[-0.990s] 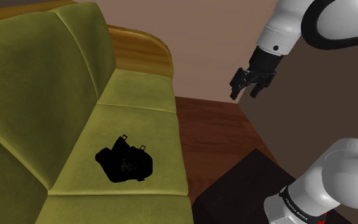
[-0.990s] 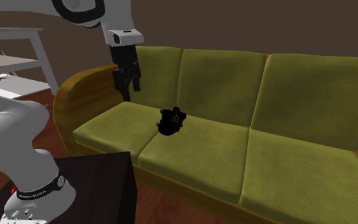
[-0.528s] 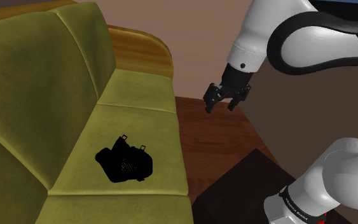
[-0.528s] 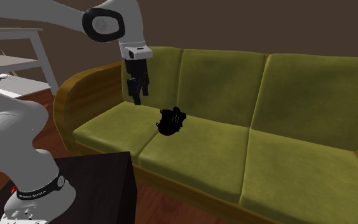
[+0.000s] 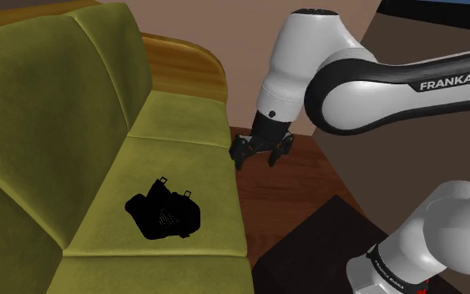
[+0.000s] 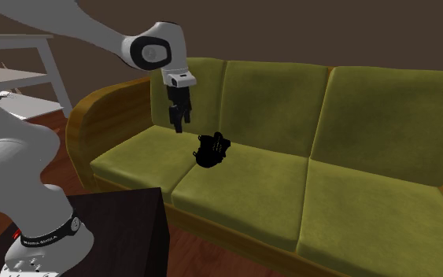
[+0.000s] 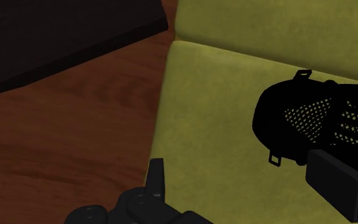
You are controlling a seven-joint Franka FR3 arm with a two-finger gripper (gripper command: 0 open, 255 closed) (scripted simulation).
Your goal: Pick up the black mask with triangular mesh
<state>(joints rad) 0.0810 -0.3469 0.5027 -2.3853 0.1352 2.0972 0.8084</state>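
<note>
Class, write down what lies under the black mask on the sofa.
The black mask rests on the sofa's olive-green seat cushion, which shows all round it. The patch directly beneath is covered, so nothing there can be checked.

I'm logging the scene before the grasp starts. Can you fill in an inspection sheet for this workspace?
Surface: olive-green sofa seat cushion, carrying the mask.
Job's things: black mask with mesh panel, lying on the cushion, untouched.
Clutter: nothing seen.
Gripper: all-black two-finger gripper, open, over the cushion's front edge, apart from the mask.
Cables: nothing seen.
Surroundings: reddish wooden floor, dark box stand, white shelf unit, brown wall.
</note>
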